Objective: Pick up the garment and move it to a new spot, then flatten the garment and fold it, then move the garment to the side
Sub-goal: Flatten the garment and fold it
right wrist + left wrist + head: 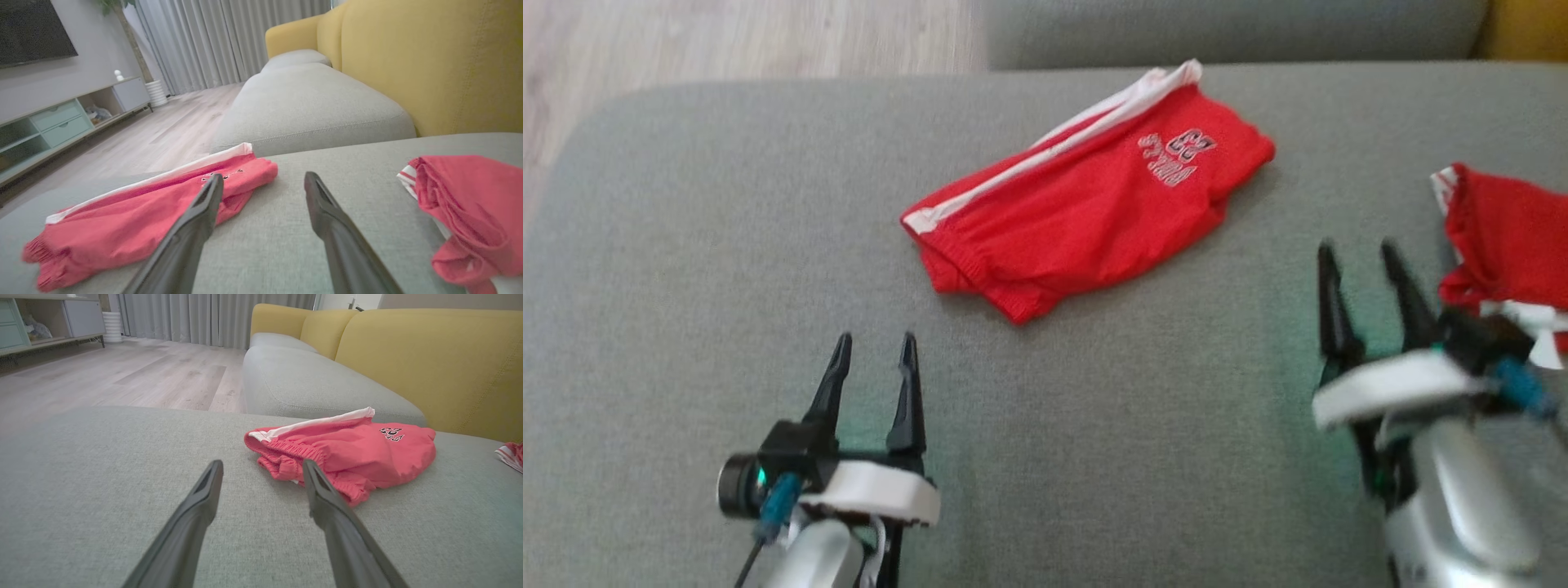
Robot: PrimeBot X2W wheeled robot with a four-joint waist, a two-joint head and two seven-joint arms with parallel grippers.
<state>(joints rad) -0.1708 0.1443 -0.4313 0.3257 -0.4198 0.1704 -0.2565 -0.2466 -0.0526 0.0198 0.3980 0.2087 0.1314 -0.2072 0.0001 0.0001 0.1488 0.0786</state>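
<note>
Red shorts on grey cushion, another red garment beside right pincer, left pincer, both apart.

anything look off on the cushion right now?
Nothing damaged. The red shorts lie folded but diagonal on the grey cushion, layers at the waistband end not lined up. A second red garment sits bunched at the cushion's right, beside the open right gripper.
</note>
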